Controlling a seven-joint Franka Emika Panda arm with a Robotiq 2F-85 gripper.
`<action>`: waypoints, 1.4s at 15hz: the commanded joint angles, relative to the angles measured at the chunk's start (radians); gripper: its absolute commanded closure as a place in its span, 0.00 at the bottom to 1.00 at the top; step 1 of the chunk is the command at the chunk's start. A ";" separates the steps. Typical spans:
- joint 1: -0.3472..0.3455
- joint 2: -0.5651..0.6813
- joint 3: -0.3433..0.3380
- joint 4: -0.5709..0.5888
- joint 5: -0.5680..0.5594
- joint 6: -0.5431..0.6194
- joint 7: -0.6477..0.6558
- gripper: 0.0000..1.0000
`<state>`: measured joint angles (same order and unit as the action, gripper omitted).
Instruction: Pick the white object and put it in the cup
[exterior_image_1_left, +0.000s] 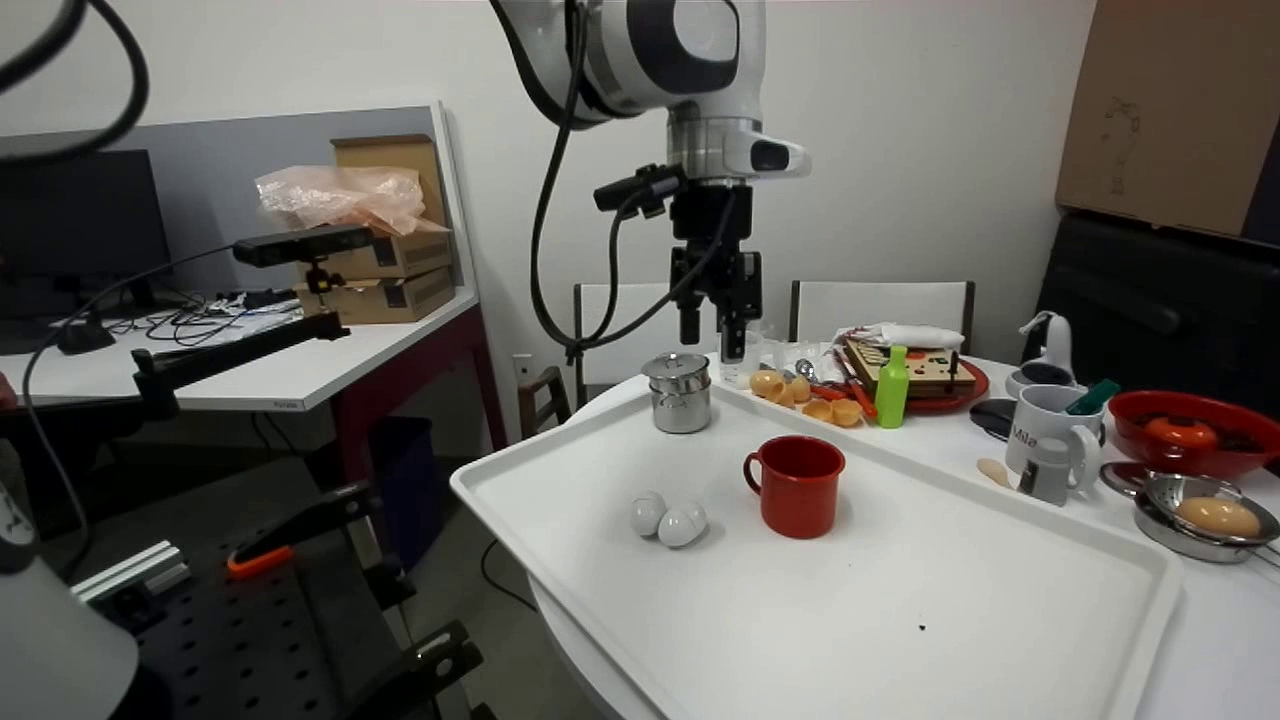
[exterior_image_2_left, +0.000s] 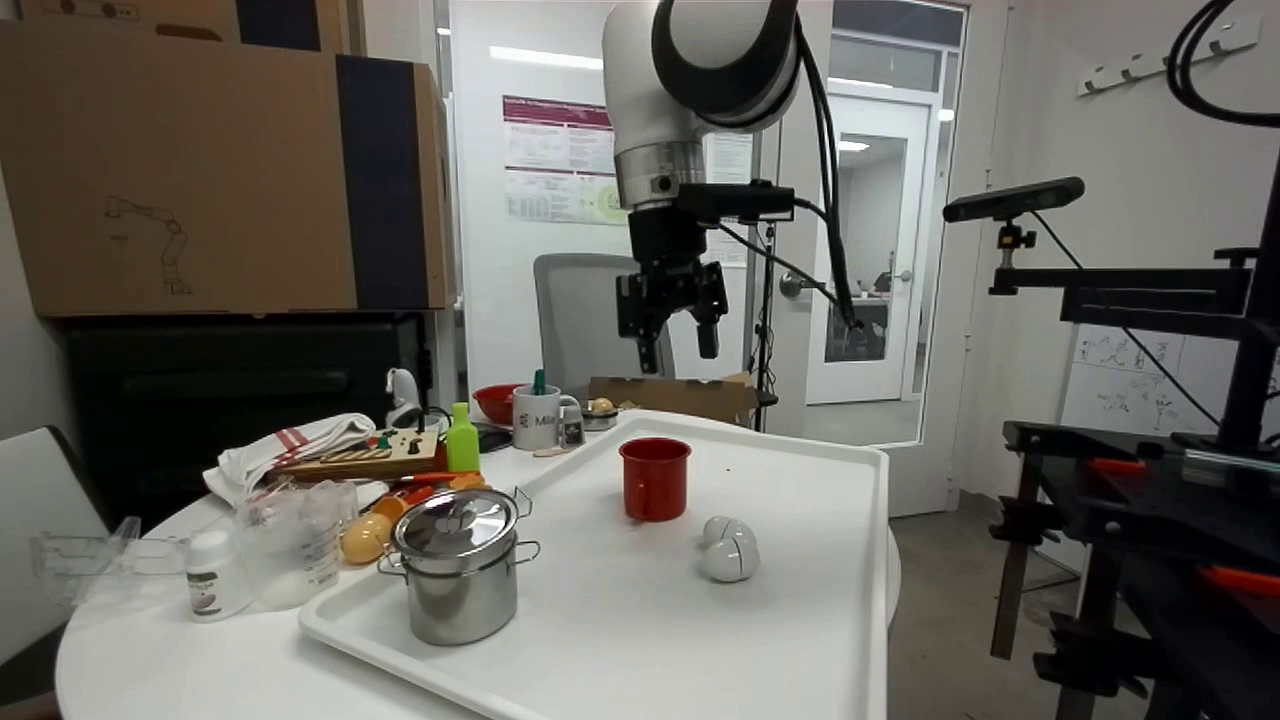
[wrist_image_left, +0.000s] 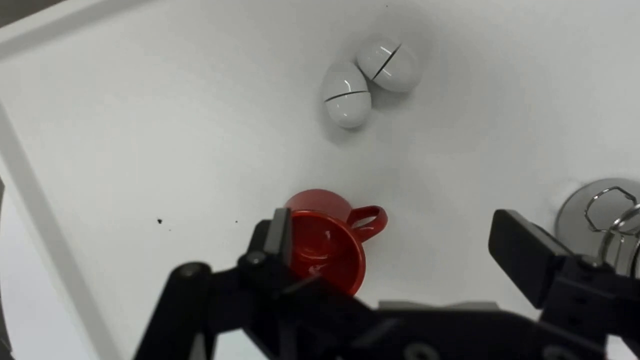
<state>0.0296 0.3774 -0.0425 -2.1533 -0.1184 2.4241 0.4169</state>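
Observation:
Two white egg-like lumps lie side by side on the white tray (exterior_image_1_left: 560, 480). The white object (exterior_image_1_left: 683, 524) looks the larger and brighter one in an exterior view; it also shows in the wrist view (wrist_image_left: 348, 95). Its greyer twin (exterior_image_1_left: 648, 513) lies against it, also in the wrist view (wrist_image_left: 390, 65). The cup, a red mug (exterior_image_1_left: 800, 490), stands upright on the tray near the lumps; it shows too in an exterior view (exterior_image_2_left: 655, 482). My gripper (exterior_image_1_left: 712, 335) is open and empty, high above the tray. In the wrist view, a finger of the gripper (wrist_image_left: 392, 220) covers part of the mug.
A shiny metal pot (exterior_image_1_left: 681, 395) with a lid stands at a tray corner. Beyond the tray edge are a green bottle (exterior_image_1_left: 892, 388), orange shells (exterior_image_1_left: 845, 412), a white mug (exterior_image_1_left: 1045, 430) and a red bowl (exterior_image_1_left: 1200, 440). The tray has a raised rim.

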 joint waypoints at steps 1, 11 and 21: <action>0.064 0.177 -0.038 0.106 -0.009 0.048 0.089 0.00; 0.105 0.402 -0.070 0.216 0.156 0.037 0.294 0.00; 0.029 0.377 -0.065 0.174 0.335 0.100 0.293 0.00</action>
<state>0.0697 0.7658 -0.1068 -1.9536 0.1821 2.4919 0.7083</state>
